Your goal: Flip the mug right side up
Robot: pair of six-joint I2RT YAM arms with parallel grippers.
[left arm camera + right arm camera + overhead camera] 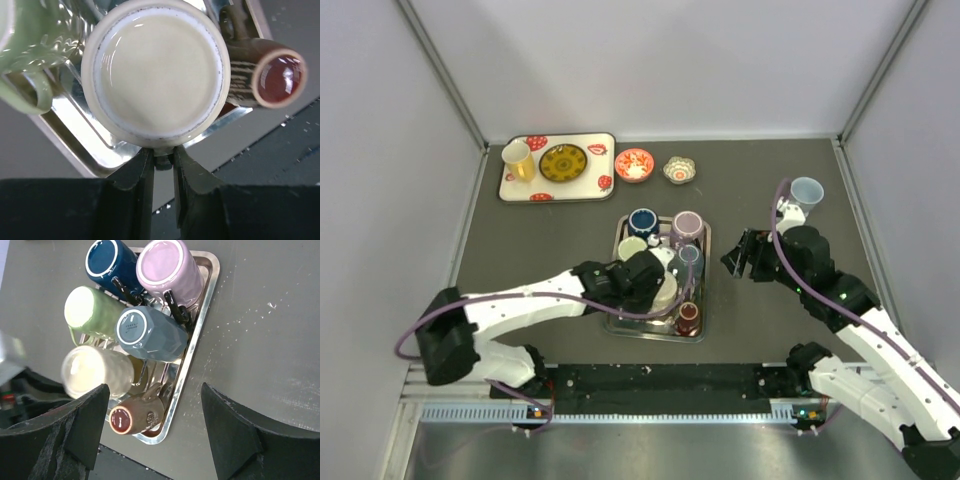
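**Q:** Which mug is the task's thing, and where does it sit?

**A:** The cream mug (157, 70). It is base up at the near end of the metal tray (75, 150), between the green mug (25, 50) and the brown mug (275, 80), which is also base up.

**Q:** How does it lie relative to the left gripper (162, 152)?

**A:** It is directly ahead of the fingertips and touching them. Its base faces the left wrist camera, so its long axis runs roughly along that line of sight and across the fingers' reach. Righting it will probably call for a turn about the wrist.

**Q:** What is the state of that gripper?

**A:** The jaws are drawn to a narrow gap at the mug's near edge. They pinch a small dark part, judged to be the handle seen end-on, though this is not certain.

**Q:** And the right gripper (155, 430)?

**A:** Its jaws stand wide and hold nothing. It hangs over the bare table to the right of the tray, well apart from the cream mug, so the left arm is clearly the nearer.

**Q:** Is there any legible writing?

**A:** The upturned base of the grey mug (145, 330) carries a printed maker's mark, too small to read. The brown mug shows dark banded markings on its side, and no letters can be made out there. The cream mug's base is plain, with only a speckled ring at the rim.
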